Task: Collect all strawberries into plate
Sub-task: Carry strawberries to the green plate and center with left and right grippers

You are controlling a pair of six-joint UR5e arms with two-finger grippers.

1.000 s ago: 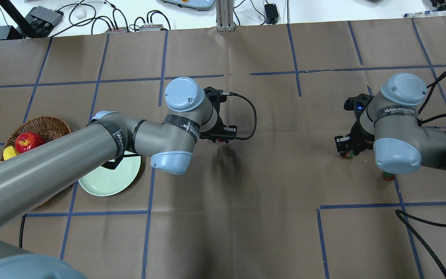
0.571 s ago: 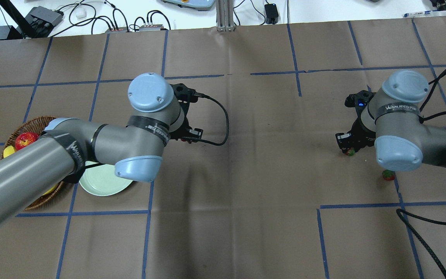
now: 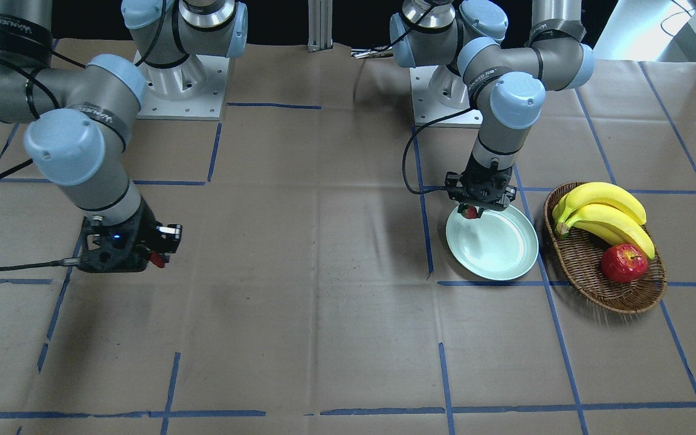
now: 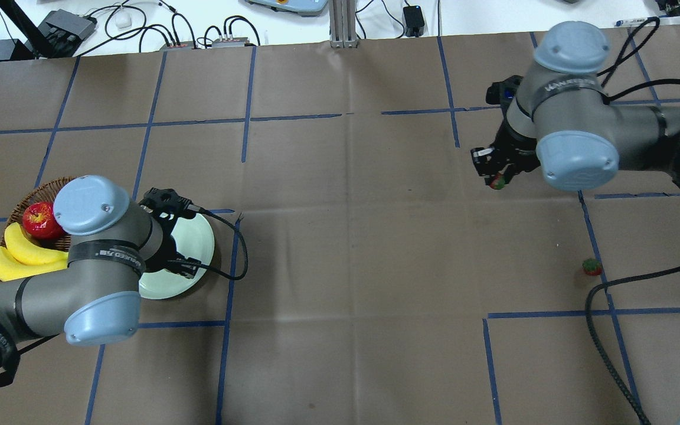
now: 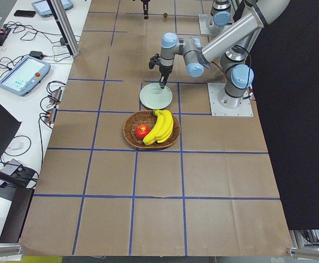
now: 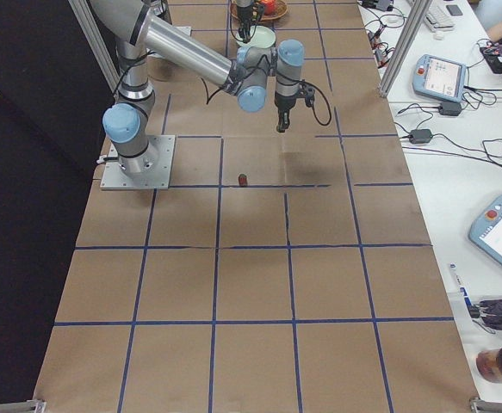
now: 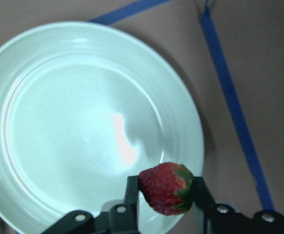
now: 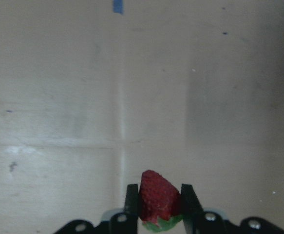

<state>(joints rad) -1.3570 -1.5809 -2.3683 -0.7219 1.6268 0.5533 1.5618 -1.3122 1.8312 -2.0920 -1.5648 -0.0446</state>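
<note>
Left claw (image 3: 472,210) pinches one strawberry (image 7: 165,195) over the mint plate (image 7: 59,122)'s rim, right claw (image 8: 157,197) grips a second strawberry (image 4: 497,182) above brown paper (image 4: 352,265) gridded with blue tape (image 4: 245,118), third strawberry (image 4: 592,267) loose on it, cables (image 4: 185,22) cluttering the bench (image 4: 493,15) beyond

The plate (image 7: 59,122) is smooth and glossy with a hard highlight; the table cover (image 4: 346,265) is matt brown paper, creased, with blue tape (image 7: 233,97) lines. Both the left strawberry (image 7: 163,190) and right strawberry (image 8: 157,197) are dimpled, low sheen. The basket (image 3: 583,266) is rough woven wicker, the apple (image 3: 624,263) shiny.
</note>
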